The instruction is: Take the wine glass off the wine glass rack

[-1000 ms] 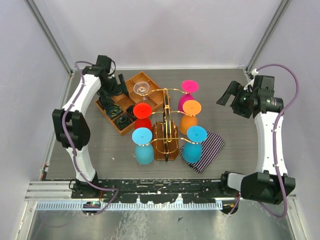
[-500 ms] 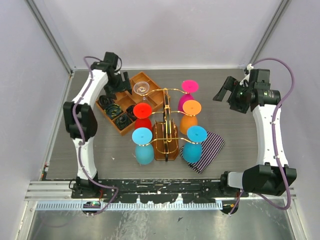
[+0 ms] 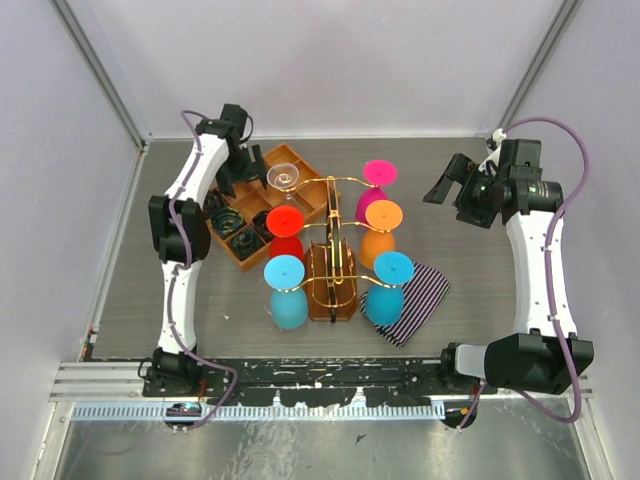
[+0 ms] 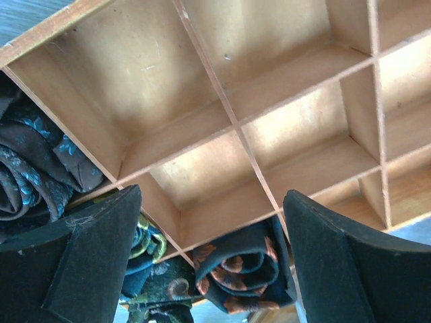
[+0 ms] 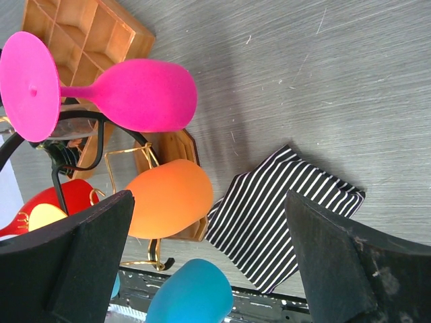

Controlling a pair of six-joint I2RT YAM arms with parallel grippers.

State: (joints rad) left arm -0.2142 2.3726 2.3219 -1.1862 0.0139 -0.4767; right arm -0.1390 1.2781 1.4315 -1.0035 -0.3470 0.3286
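The left pincer [image 4: 210, 202] stands wide with nothing between its jaws. It hovers over the orange compartment tray [image 4: 236, 128]. Bare wooden cells lie straight ahead of its fingers, and rolled dark patterned cloths [image 4: 236, 282] fill the cells nearest them. Just beside this pincer, on the side toward the rack, a clear wine glass [image 3: 285, 177] hangs upside down from the rack, over the tray's edge.

The right pincer [image 5: 209, 202] is also wide and empty, held above the table [image 5: 323, 81] and well apart from any glass. Ahead of its jaws are the pink glass [image 5: 135, 94] and the orange glass [image 5: 168, 198]. The blue glass [image 5: 192, 293] is nearer its base, and a striped cloth [image 5: 283, 202] lies flat beside them.

Beyond both pincers, between them, is the wine glass rack [image 3: 332, 250]. The red glass [image 3: 286, 220] and the cyan glass [image 3: 285, 272] hang on the left pincer's side.

As I judge it, no glass is off the rack yet. Five coloured glasses and the clear one hang there, and neither pincer holds a stem, so the removal has not begun.
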